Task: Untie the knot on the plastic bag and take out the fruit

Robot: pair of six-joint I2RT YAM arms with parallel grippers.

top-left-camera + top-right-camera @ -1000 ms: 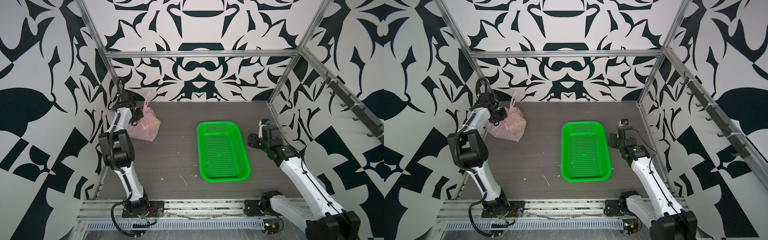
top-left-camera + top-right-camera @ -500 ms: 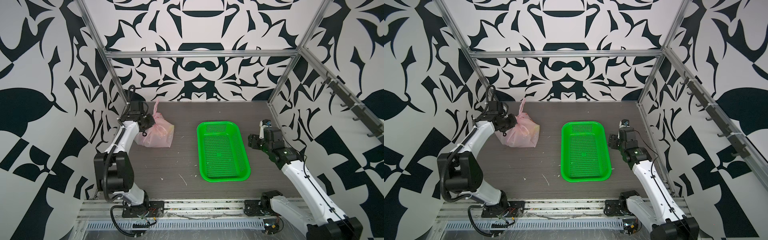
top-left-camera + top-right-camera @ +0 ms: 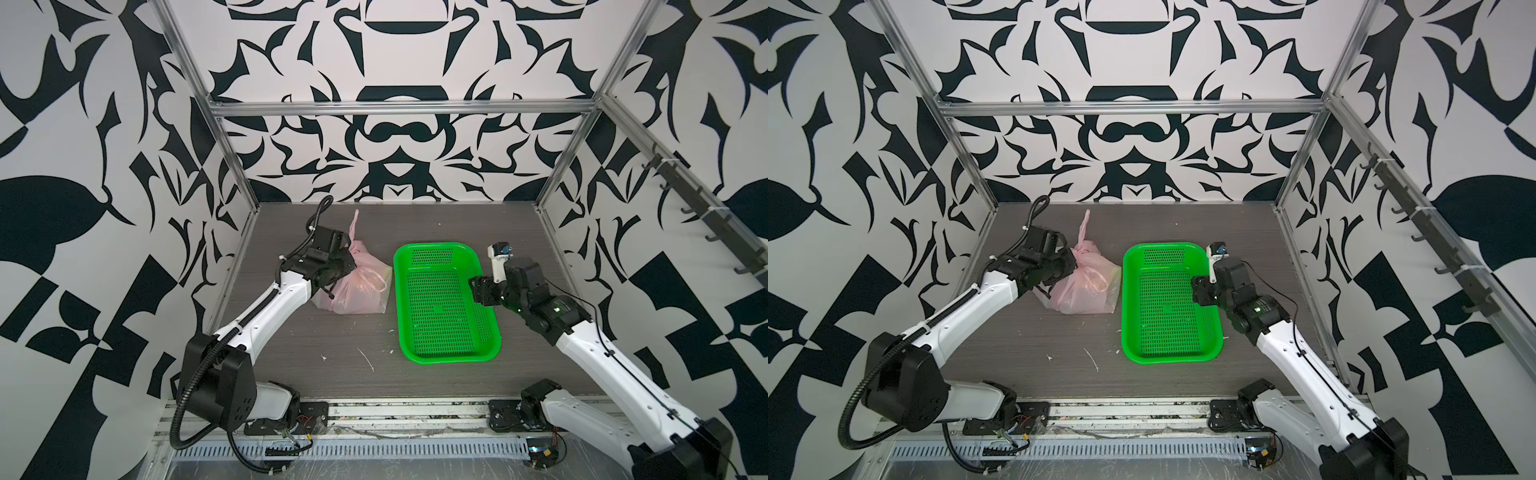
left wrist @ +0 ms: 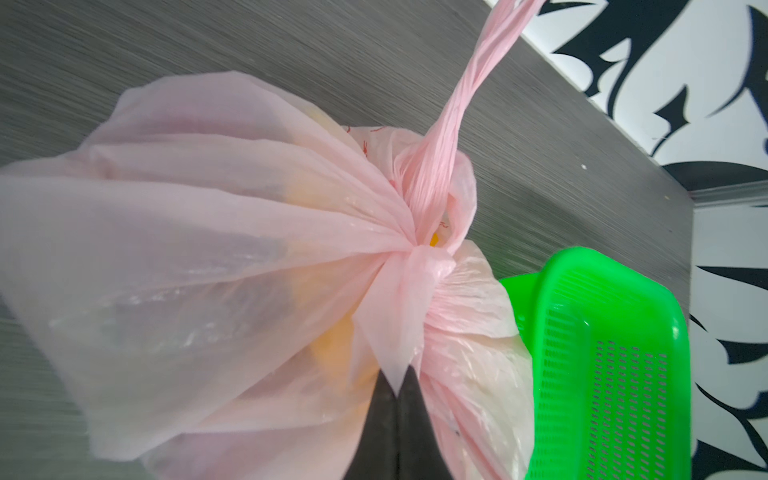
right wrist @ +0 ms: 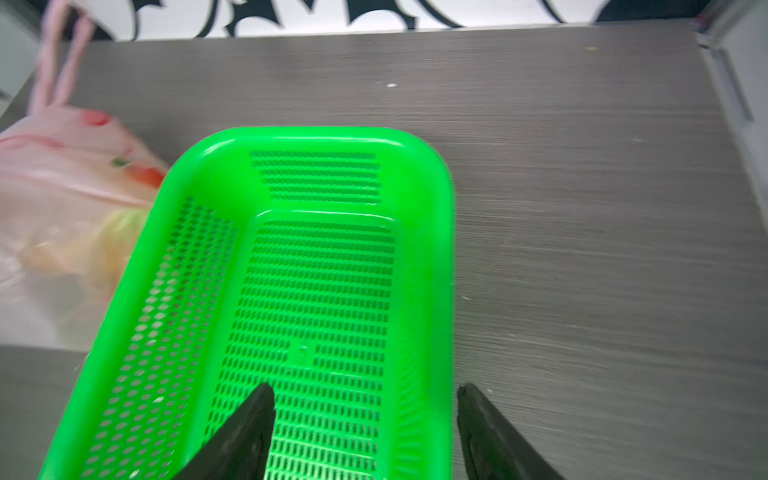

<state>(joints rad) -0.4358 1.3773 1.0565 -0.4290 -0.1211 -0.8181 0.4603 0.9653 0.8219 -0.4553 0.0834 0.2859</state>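
The left tool [image 4: 398,392] is clamped shut on a flat tail of pink film that runs straight out of the knot [image 4: 419,253]. From that knot one twisted handle [image 4: 469,104] rises away. The plastic bag [image 4: 187,232] bulges below it on the bench [image 4: 208,41], just beside the green basket [image 4: 590,259]. The right tool [image 5: 365,399] hangs wide open over the basket's right side with nothing between its jaws.

The step looks like loosening the knot. I judge a lone pull on the tail would only drag the light bag or cinch it tighter. The right tool should cross over, pinch the twisted handle close to the knot, and pull opposite, low and slow, so the thin film slides and does not tear.

How the strands cross inside the knot cannot be read. The fruit [image 4: 332,345] shows only as hazy orange-yellow patches through the film, with no count possible. In both top views the left tool's wrist hides its tips.
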